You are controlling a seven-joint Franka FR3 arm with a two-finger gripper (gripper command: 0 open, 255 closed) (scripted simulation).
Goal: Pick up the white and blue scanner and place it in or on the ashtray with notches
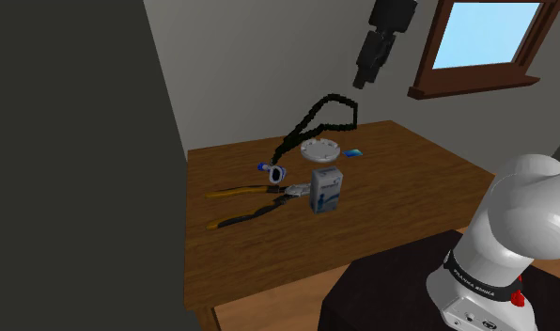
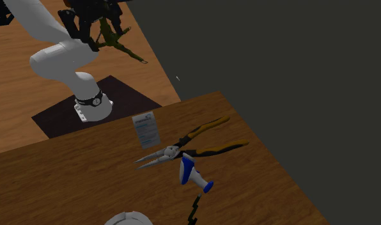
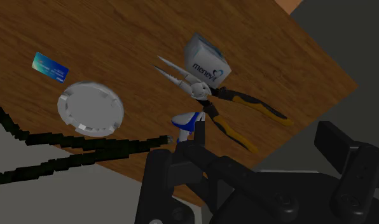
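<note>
1. One scanner (image 1: 273, 170) on the table (image 1: 419, 179), just beside one pliers (image 1: 245, 193), near one ashtray (image 1: 321, 150). Also one box (image 1: 325, 191), one blue card (image 1: 353, 152), one black cord (image 1: 316, 118).
2. Gripper (image 1: 363, 80) hangs high above, spread open, holding nothing.
3. Wrist view catches the box's lettering.

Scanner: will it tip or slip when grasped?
Probably tips easily: the scanner tapers from a wide white head to a narrow blue end. Its curved body may slip. It sits close beside the pliers, so those might shift.
</note>
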